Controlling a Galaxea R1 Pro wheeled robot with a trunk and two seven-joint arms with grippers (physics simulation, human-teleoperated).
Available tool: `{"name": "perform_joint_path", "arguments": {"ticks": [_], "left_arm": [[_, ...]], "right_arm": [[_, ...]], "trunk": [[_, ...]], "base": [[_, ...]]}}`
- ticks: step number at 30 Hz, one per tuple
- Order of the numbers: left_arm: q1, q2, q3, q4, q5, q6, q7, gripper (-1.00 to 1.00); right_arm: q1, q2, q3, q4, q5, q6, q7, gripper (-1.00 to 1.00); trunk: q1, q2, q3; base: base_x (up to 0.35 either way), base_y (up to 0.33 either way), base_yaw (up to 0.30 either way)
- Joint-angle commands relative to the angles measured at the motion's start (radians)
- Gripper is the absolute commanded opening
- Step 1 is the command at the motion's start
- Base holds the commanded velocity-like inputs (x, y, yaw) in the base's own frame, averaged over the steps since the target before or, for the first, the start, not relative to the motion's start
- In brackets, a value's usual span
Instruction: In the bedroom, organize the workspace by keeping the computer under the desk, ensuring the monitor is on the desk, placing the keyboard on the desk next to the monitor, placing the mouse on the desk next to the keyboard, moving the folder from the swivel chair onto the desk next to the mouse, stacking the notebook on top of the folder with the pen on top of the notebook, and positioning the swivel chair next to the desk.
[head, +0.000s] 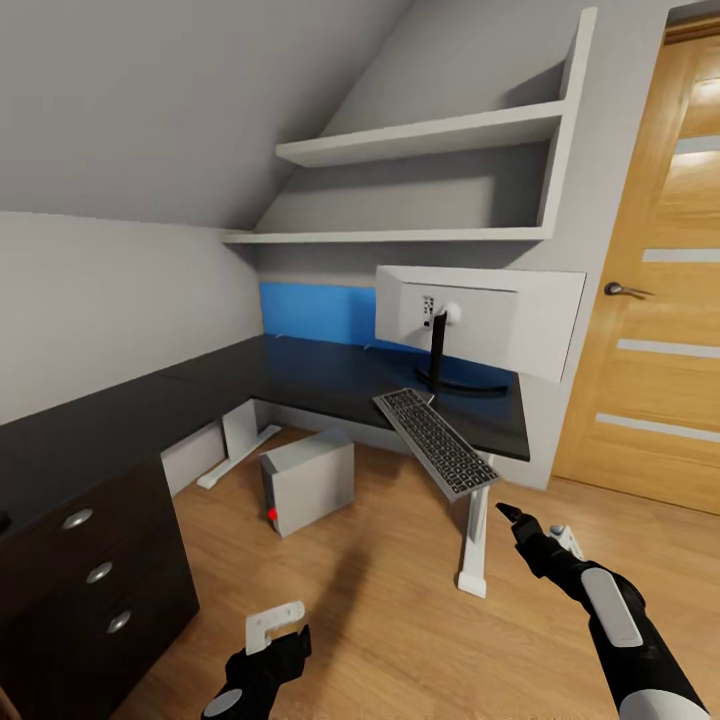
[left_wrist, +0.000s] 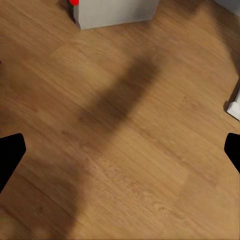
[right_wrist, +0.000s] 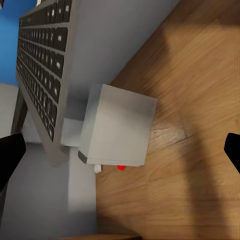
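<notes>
Your keyboard (head: 437, 441) hangs tilted off the desk (head: 330, 385) edge — monitor (head: 478, 319) behind, computer (head: 307, 481) on the floor.

monitor (head: 480, 320) stands on the table (head: 320, 375) at its right end. keyboard (head: 436, 440) overhangs the table's front edge, tilted. computer (head: 307, 482) sits on the floor (head: 400, 620) under the table, left of the keyboard.

Left arm: low at near left, black forearm angled up and forward, wrist bent; left gripper (head: 278, 632) pointing down, fingers (left_wrist: 11, 152) spread wide, holding nothing. Right arm: near right, grey-and-black forearm reaching forward and leftward; right gripper (head: 522, 522) raised, fingers (right_wrist: 10, 155) parted, holding nothing.
</notes>
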Motion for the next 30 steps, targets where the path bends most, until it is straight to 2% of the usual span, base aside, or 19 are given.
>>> {"name": "perform_joint_path", "arguments": {"ticks": [1, 11, 18, 24, 30], "left_arm": [[-0.001, 0.001, -0.003, -0.002, 0.006, 0.003, 0.009, 1.0], [0.0, 0.0, -0.004, -0.002, 0.007, 0.003, 0.013, 1.0], [0.0, 0.001, -0.004, 0.0, 0.007, 0.003, 0.008, 1.0], [0.0, 0.002, -0.006, 0.038, 0.006, 0.002, 0.003, 1.0], [0.0, 0.002, -0.064, 0.043, 0.004, 0.003, 0.007, 1.0]], "right_arm": [[-0.001, 0.002, -0.003, 0.0, 0.001, 0.006, 0.003, 1.0], [-0.001, 0.006, -0.003, 0.007, 0.0, 0.005, 0.002, 1.0], [-0.001, 0.008, -0.003, 0.008, -0.002, 0.005, 0.005, 1.0], [-0.001, 0.011, -0.004, 0.008, -0.002, 0.005, 0.005, 1.0], [-0.001, 0.011, -0.005, 0.007, -0.002, 0.005, 0.005, 1.0]], "trunk": [[0.004, -0.008, -0.004], [0.042, -0.078, -0.036], [0.042, -0.078, -0.036], [0.042, -0.078, -0.036], [0.042, -0.078, -0.036]], "base": [[0.0, 0.0, 0.0], [0.0, 0.0, 0.0], [0.0, 0.0, 0.0], [0.019, 0.0, 0.0], [0.152, 0.0, 0.0]]}}
